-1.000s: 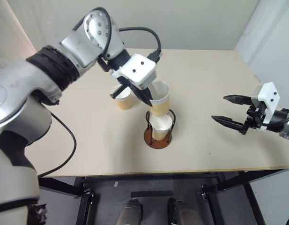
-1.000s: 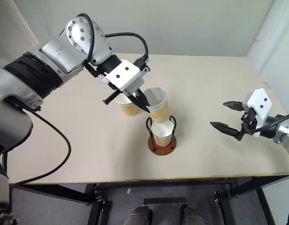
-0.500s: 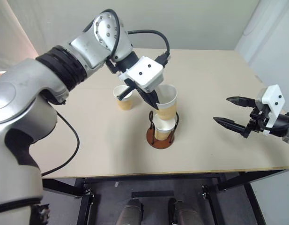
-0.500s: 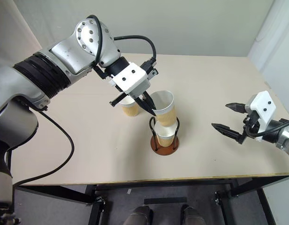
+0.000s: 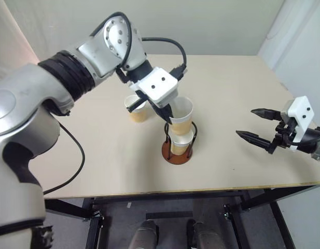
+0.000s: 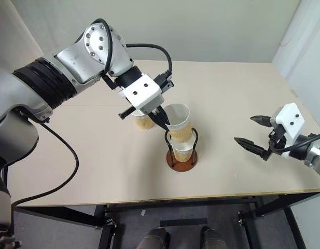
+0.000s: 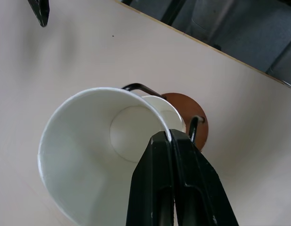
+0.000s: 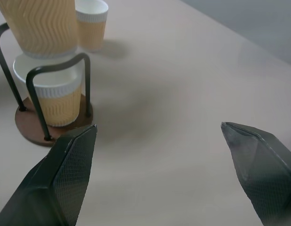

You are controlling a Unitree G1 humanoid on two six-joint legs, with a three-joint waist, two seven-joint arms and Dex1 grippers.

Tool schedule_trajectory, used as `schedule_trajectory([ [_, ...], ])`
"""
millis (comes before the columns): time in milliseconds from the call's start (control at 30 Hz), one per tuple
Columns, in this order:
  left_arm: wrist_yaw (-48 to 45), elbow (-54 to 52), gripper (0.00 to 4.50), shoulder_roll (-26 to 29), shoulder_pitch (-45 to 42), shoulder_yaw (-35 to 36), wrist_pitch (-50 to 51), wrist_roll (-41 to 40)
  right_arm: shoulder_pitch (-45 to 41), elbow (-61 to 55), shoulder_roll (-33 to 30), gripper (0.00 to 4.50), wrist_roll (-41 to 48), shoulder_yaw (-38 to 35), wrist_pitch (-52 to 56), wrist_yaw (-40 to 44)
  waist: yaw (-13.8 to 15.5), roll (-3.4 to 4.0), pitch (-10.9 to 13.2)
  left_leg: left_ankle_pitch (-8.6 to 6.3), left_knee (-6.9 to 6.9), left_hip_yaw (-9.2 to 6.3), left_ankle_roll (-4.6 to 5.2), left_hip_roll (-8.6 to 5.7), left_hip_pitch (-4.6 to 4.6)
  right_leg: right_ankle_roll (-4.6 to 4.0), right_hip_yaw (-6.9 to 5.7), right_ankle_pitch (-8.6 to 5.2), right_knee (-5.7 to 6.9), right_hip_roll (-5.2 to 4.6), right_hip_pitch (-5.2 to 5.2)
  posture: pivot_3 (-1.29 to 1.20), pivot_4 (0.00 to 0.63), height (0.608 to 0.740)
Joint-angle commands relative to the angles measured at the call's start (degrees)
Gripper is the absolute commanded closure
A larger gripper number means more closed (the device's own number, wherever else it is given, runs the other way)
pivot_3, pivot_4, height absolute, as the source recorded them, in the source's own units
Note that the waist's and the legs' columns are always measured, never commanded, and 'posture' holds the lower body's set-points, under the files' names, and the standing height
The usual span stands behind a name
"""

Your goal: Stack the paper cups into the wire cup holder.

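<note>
My left gripper (image 5: 169, 118) is shut on the rim of a paper cup (image 5: 181, 112), with one finger inside the cup and one outside. This cup hangs nearly upright over the wire cup holder (image 5: 176, 154), its bottom at the mouth of a second cup (image 5: 179, 143) that stands in the holder between the black loops. The left wrist view looks down into the held cup (image 7: 88, 150), with the holder's brown base (image 7: 195, 117) beyond it. A third cup (image 5: 136, 110) stands on the table behind the left gripper. My right gripper (image 5: 246, 122) is open and empty, well to the right of the holder.
The tan table (image 5: 97, 155) has bare room in front of and to the right of the holder. Its front edge (image 5: 175, 189) runs close below the holder. A black cable (image 5: 165, 41) loops above the left wrist.
The held cup has turned a little more upright over the holder and sits slightly lower. The right gripper stays open in the same place.
</note>
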Motion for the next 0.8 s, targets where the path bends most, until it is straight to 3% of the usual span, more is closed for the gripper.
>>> schedule_trajectory([
  [33, -2.43, 0.99, 3.51, -0.34, -1.05, -0.2, -1.73, 1.06, -0.34, -1.41, -0.98, 0.0, 0.38, -2.83, -0.17, -0.91, -0.01, 0.0, 0.0, 0.0, 0.0, 0.01, 0.0, -0.01, 0.0, 0.0, 0.0, 0.0, 0.0, 0.0, 0.0, 0.0, 0.15, 0.74],
  [167, -2.43, 3.62, 2.16, -2.02, 0.0, 1.55, -2.26, 2.66, 0.27, -1.06, -1.19, 0.0, 0.08, -3.32, -0.39, -0.77, 0.04, 0.0, 0.0, -0.01, 0.01, 0.02, 0.02, -0.01, 0.0, 0.01, 0.02, 0.0, -0.01, -0.01, 0.0, 0.0, 0.15, 0.74],
  [367, -2.43, 16.16, 0.07, -6.42, 2.35, 12.74, -2.25, 10.64, -1.91, 0.41, -0.85, 0.0, -0.02, -0.42, -0.84, 0.02, -0.04, 0.01, 0.01, -0.01, 0.06, 0.04, 0.04, -0.02, -0.03, 0.07, 0.02, 0.03, -0.01, -0.01, 0.0, 0.0, 0.15, 0.74],
  [600, -2.43, 26.79, 0.07, -0.43, 8.3, 23.1, 0.79, 25.01, -12.83, 5.9, 2.82, 0.0, -0.93, 8.96, -2.73, 2.15, -2.05, 0.23, -0.05, 0.17, -0.09, 0.15, 0.07, 0.01, 0.21, 0.14, 0.16, -0.08, 0.02, 0.13, 0.0, 0.0, 0.15, 0.74],
  [667, -2.43, 26.65, 0.07, 1.63, 9.99, 26.13, 5.74, 23.43, -16.44, 8.98, 4.1, 0.0, -1.92, 11.86, -3.74, 3.56, -2.09, 0.23, -0.03, 0.24, -0.07, 0.12, 0.04, 0.06, 0.16, 0.13, 0.12, -0.08, 0.03, 0.13, -0.03, 0.0, 0.15, 0.74],
  [800, -0.88, 32.33, 0.07, 0.36, 10.28, 32.76, 6.3, 32.46, -20.44, 12.75, 5.03, 0.0, -3.47, 14.8, -5.19, 5.75, -0.91, 0.23, -0.04, 0.57, -0.03, 0.01, -0.46, -0.04, -0.06, 0.08, 0.06, -0.06, 0.02, 0.07, -0.18, 0.0, 0.15, 0.74],
])
